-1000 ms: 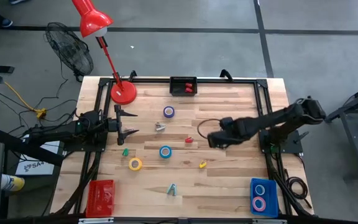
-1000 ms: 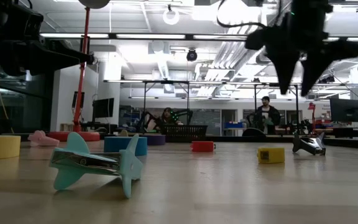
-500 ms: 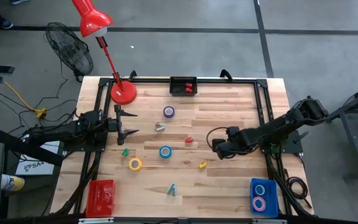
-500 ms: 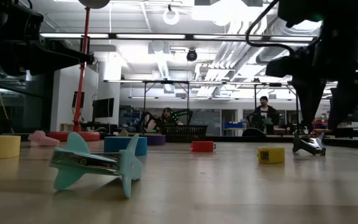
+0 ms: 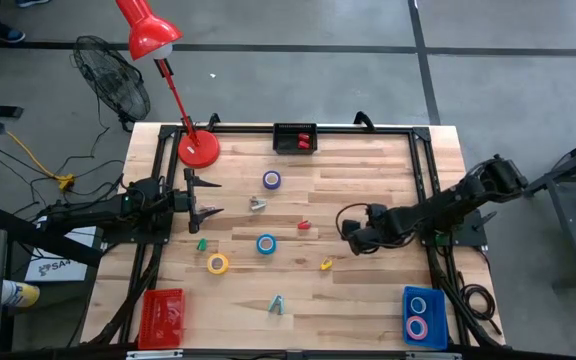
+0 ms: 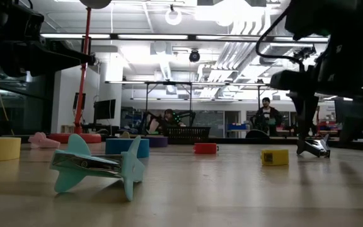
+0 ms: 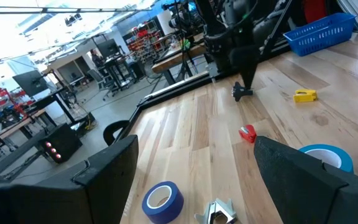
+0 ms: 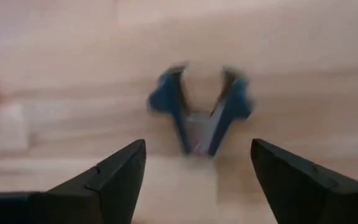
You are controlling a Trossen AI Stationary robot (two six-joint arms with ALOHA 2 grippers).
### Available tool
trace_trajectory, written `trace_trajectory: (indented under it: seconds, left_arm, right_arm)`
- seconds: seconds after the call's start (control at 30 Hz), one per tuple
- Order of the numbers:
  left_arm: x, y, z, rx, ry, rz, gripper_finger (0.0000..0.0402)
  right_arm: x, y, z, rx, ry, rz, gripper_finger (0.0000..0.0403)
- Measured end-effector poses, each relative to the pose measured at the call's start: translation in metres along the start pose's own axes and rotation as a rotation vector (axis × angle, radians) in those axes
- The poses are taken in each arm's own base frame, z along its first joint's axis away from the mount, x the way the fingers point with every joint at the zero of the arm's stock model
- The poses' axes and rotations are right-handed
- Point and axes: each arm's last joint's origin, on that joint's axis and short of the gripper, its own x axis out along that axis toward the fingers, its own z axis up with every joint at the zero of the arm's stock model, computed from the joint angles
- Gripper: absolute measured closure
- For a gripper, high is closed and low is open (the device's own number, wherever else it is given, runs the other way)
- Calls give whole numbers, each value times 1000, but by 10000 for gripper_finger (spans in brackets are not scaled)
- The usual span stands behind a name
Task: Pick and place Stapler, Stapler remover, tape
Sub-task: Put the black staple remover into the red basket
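Observation:
My right gripper (image 5: 352,234) is open and hangs low over a blue staple remover (image 8: 197,115), which lies flat on the wood right of the table's middle. In the right wrist view its fingers stand on either side of the remover. The low view shows the remover (image 6: 314,147) under that gripper (image 6: 326,129). My left gripper (image 5: 206,201) waits open near the left edge. Purple tape (image 5: 271,179), blue tape (image 5: 266,243) and yellow tape (image 5: 217,263) lie flat. So do a silver staple remover (image 5: 257,204), a teal one (image 5: 277,306), a red stapler (image 5: 305,224) and a yellow stapler (image 5: 326,265).
A blue bin (image 5: 423,318) holding tape rolls sits at the near right corner and a red bin (image 5: 162,315) at the near left. A black basket (image 5: 295,138) stands at the far edge. A red lamp's base (image 5: 198,150) is far left. A small green piece (image 5: 202,243) lies near the left gripper.
My right gripper has moved toward the near right and come down close to the table, and now stands over the blue staple remover. Nothing on the table has moved.

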Motion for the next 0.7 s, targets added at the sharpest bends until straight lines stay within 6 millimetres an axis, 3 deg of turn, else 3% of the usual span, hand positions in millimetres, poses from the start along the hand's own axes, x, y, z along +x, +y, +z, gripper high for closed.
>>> trace_trajectory:
  seconds: [0.23, 0.53, 0.7]
  left_arm:
    - [0, 0, 0, 0, 0, 0, 85]
    - [0, 0, 0, 0, 0, 0, 85]
    - [0, 0, 0, 0, 0, 0, 85]
  right_arm:
    - [6, 10, 10, -48, 4, 29, 116]
    - [28, 13, 3, -82, 22, -49, 116]
    - [30, 12, 3, -101, 19, -69, 126]
